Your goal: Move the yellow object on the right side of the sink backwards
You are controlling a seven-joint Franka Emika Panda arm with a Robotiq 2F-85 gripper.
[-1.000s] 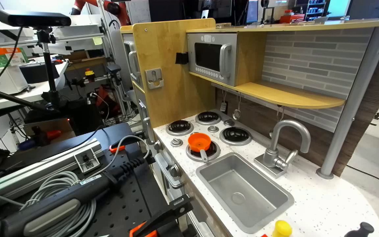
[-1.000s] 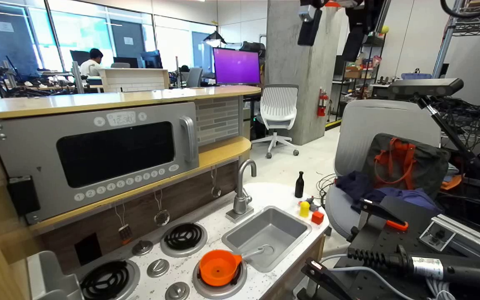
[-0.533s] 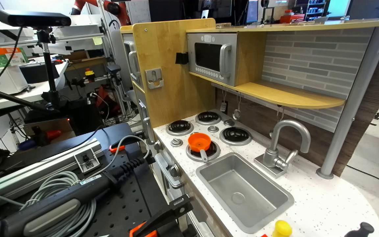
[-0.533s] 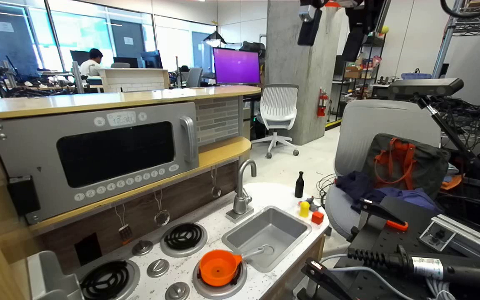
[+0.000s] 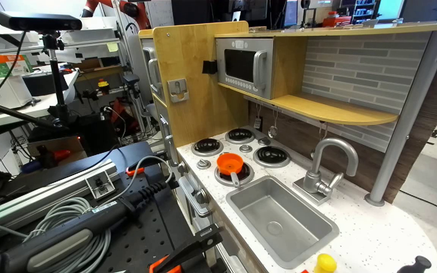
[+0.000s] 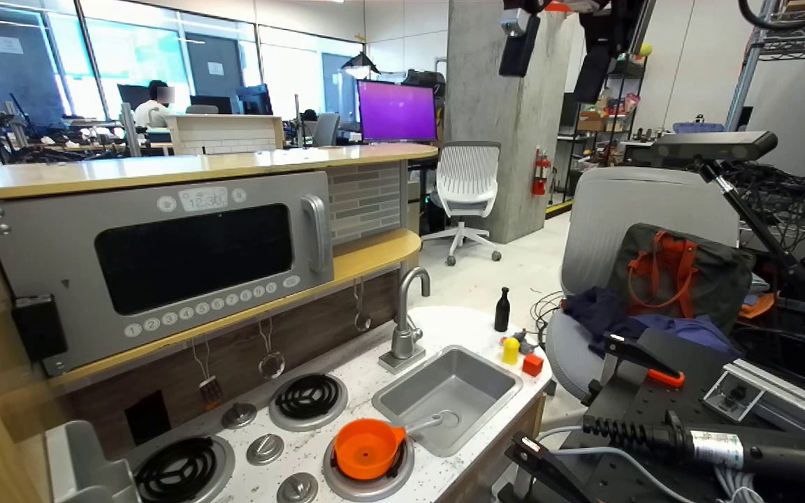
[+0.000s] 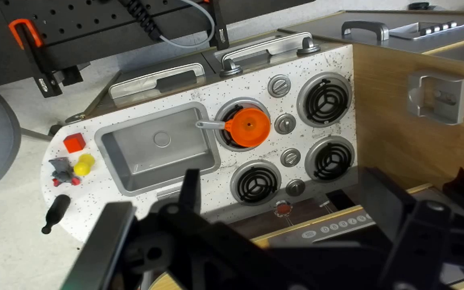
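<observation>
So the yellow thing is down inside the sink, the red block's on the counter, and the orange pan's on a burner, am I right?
Not quite: the yellow thing isn't inside the sink; the wrist view shows it on the counter beside the sink. The red block is on the counter and the orange pan on a burner, as you said.

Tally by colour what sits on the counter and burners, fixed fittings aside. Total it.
Yellow: 1, yellow object
Red: 1, red block
Orange: 1, orange pan
Black: 1, black bottle
Mostly grey: 1, grey item with red parts
Total: 5
</observation>
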